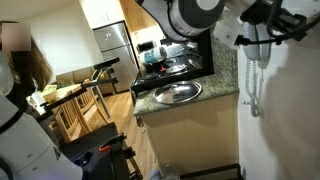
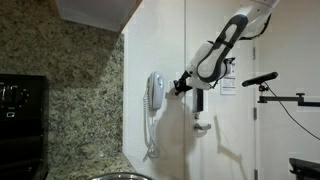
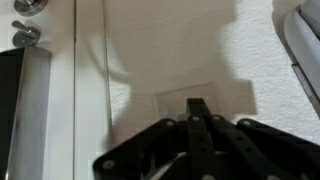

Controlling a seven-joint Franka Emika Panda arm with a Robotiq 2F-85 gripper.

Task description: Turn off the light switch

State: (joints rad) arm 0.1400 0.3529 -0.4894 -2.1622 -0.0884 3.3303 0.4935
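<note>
The light switch [image 3: 232, 97] is recorded as a small flat white rectangular plate mounted on the textured white wall [image 3: 170, 50], near the middle of the wrist view. Its toggle position cannot be made out, since the plate's centre is covered by the gripper. The gripper [image 3: 200, 104] is seen entering from the bottom edge of the wrist view, jaws pressed fully together with nothing held between them. Its joined tip is overlaid on the lower middle of the plate. Whether the tip is in contact with the plate or just off it cannot be determined. In an exterior view the gripper [image 2: 182, 86] is seen at the wall surface just beside the wall telephone [image 2: 155, 92], and the switch itself is hidden there. The telephone's coiled cord [image 2: 150, 135] is hung below the handset. In the wrist view an edge of the telephone [image 3: 303, 40] is noted at the right, near the plate but apart from it. On the opposite side a door frame [image 3: 88, 80] is seen running vertically, with two metal lock fittings [image 3: 25, 35] at the upper left corner. The arm [image 2: 222, 50] is extended down from the upper right toward the wall. In an exterior view a round steel pot lid is set on a granite counter [image 1: 215, 92], with a refrigerator [image 1: 115, 45] noted farther back.
</note>
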